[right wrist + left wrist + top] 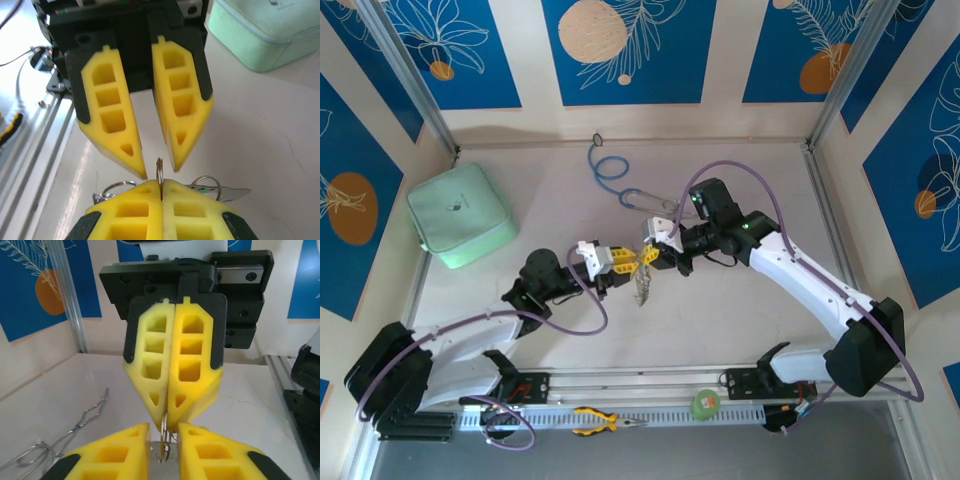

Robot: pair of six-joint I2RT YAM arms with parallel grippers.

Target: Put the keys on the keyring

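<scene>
My right claw [161,185] is clamped tight on the thin silvery metal keyring [159,170], held up between both arms. My left claw [623,260] stands slightly parted around its rim. I judge this the threading stage; next comes a steady regrip.

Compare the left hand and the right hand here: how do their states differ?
The left hand stands open with a clear gap; the right hand is shut tight. The right hand pinches a thin ring of the keyring; the left hand only flanks that ring without closing on it. Both are yellow and meet tip to tip.
</scene>
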